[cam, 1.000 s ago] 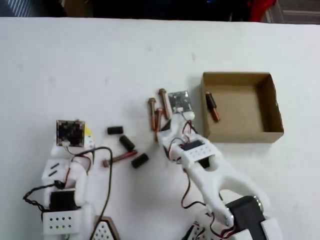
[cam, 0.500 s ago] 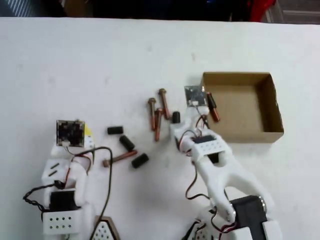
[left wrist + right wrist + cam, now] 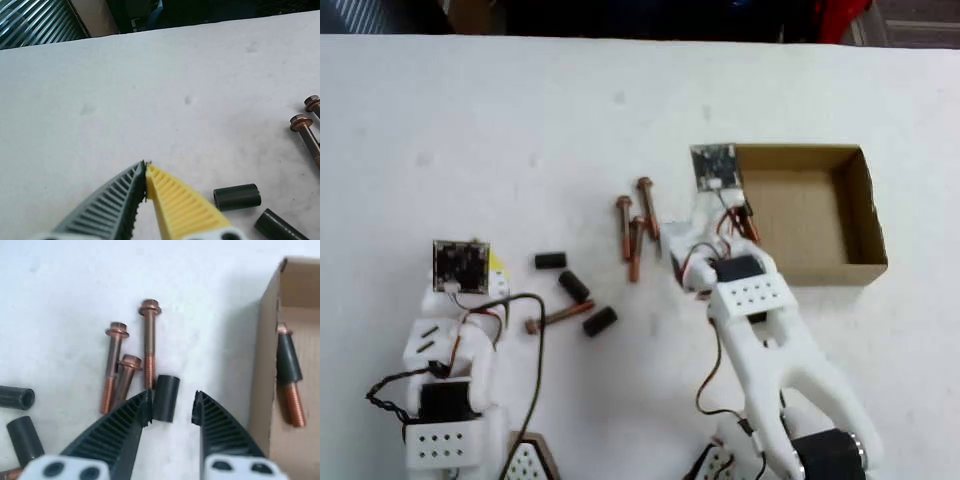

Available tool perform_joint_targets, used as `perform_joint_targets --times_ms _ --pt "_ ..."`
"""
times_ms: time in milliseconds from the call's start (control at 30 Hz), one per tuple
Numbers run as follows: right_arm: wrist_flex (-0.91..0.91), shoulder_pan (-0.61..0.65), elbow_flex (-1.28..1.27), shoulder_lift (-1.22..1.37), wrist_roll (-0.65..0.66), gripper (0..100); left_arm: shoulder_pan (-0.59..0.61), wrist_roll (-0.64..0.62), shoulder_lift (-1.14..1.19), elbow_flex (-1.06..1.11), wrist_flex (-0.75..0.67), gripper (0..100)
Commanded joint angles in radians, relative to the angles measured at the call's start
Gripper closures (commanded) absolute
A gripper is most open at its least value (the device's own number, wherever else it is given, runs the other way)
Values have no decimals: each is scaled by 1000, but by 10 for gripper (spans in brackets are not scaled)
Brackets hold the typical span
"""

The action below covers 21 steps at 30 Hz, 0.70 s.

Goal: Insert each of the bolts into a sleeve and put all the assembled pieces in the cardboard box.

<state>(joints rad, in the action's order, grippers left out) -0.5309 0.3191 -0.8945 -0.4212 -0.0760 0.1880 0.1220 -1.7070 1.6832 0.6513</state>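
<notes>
Beside the cardboard box (image 3: pixel 260 370), the right fingers (image 3: pixel 122 427) are standing parted around a black sleeve (image 3: pixel 166 397) on the tabletop (image 3: pixel 60 290), one touching it. Near other sleeves (image 3: pixel 237 196), the left fingers (image 3: pixel 175 200) are resting pressed together.

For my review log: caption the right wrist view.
Open right gripper straddles a black sleeve beside three bolts; an assembled piece lies in the cardboard box.

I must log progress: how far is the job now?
Done: one bolt-in-sleeve piece lies in the box. In hand: a sleeve sits inside the open right pincer, not gripped. To do: four bare bolts and three more sleeves on the table, none joined. The left pincer is shut, empty.
</notes>
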Motion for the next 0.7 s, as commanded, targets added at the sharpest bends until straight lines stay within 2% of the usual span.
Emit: perform_joint_targets --times_ms 0,167,400,667 --pt "-77 39 147 48 18 875 5 8 -10 -6 -41 977" --pt "-157 47 298 239 11 875 5 8 -10 -6 -41 977" --pt "-157 45 407 487 17 875 5 8 -10 -6 -41 977" --pt "-159 -27 463 607 18 875 5 8 -10 -6 -41 977"
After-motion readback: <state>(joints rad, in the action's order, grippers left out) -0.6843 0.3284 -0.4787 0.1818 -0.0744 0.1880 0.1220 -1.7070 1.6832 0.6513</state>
